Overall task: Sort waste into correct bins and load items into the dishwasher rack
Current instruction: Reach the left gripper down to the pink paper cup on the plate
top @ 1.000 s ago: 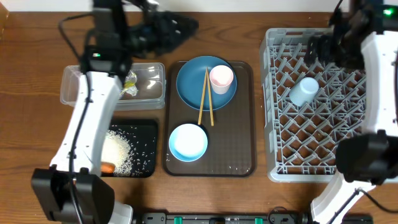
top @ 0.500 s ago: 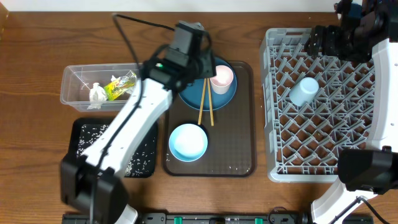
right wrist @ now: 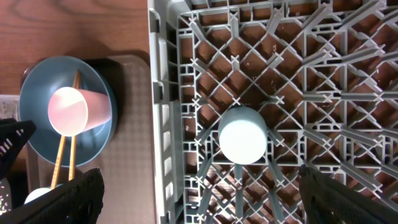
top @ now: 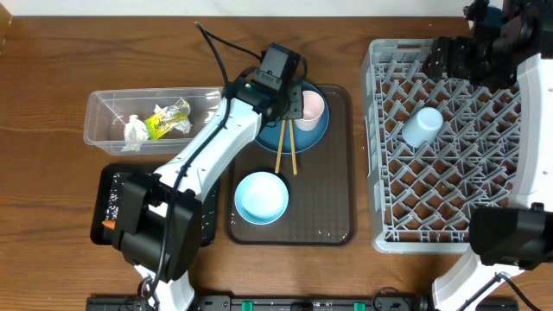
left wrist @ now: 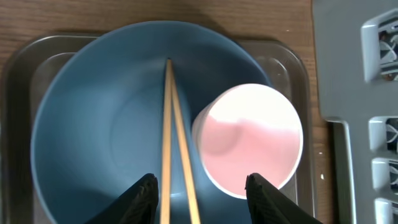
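My left gripper [top: 289,97] is open and empty just above the round blue plate [top: 309,135]. In the left wrist view its fingers [left wrist: 144,194] straddle the two wooden chopsticks [left wrist: 174,155], with the pink cup [left wrist: 249,137] lying on the plate [left wrist: 93,124] to the right. The pale blue bowl [top: 262,197] sits nearer on the brown tray. The light-blue cup [top: 423,127] stands upside down in the grey rack [top: 449,199]. My right gripper [top: 449,60] is open and empty above the rack's far edge; its view shows the cup [right wrist: 242,135] below.
The clear tub [top: 104,108] holds the white tissue [top: 134,130] and the yellow-green wrapper [top: 167,119]. The black tray [top: 105,186] holds rice and an orange carrot [top: 109,225], partly hidden by my left arm. The brown tray [top: 324,216] lies between bins and rack.
My left arm has come down to just above the blue plate. The tissue and wrapper now show in the tub. The right arm has barely moved.
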`<state>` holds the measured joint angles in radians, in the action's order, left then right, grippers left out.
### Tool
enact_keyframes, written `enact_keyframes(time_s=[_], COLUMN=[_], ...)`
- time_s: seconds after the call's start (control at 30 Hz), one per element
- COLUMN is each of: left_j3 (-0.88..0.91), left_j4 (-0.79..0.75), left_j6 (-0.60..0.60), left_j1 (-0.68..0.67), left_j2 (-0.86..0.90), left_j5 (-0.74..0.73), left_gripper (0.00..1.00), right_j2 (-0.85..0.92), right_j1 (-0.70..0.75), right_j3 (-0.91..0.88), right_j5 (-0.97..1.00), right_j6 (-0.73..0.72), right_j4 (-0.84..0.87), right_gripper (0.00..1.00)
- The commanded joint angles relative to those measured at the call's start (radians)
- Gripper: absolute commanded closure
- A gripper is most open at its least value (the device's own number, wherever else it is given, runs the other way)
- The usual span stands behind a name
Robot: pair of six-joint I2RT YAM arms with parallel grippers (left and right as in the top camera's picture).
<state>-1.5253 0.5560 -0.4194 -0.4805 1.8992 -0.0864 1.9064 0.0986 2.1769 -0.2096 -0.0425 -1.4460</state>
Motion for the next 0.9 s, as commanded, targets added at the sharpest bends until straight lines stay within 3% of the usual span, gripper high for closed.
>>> enact_keyframes(time_s=[0.0,0.2,0.27,0.4,0.57,0.87], left_j3=[-0.003,-0.003,-0.003,-0.003,-0.003,-0.006], left_j4=[-0.003,-0.005,-0.011,-0.026,-0.052,-0.057], left_j6=[-0.004,-0.005,-0.005,-0.004,-0.004,-0.004], left_j1=[0.001,0.001,0.001,0.001,0.001,0.002], left_j2=[0.039,0.092,0.105,0.109,0.109,0.105], left_j5=[-0.035,-0.09,-0.09,-0.089,-0.09,-0.09], left_gripper=[0.51,0.52,0.59,0.6,0.76,0.94], right_j2=[-0.003,-0.003,-0.003,-0.003,-0.003,-0.003], right_j1=[-0.011,-0.034,-0.037,-0.04,-0.04,-0.04], right_j3=[0.003,0.002,0.002,0.002,0.002,0.002], right_j5=[-0.008,-0.008,-0.008,-0.008,-0.008,-0.007], right_j6=[-0.013,-0.013,-0.013,-0.013,-0.013,-0.012], right_j4=[-0.002,-0.002,-0.002,-0.003,-0.002,-0.002], right_gripper=[0.01,0.01,0.01,0.01,0.01,0.01])
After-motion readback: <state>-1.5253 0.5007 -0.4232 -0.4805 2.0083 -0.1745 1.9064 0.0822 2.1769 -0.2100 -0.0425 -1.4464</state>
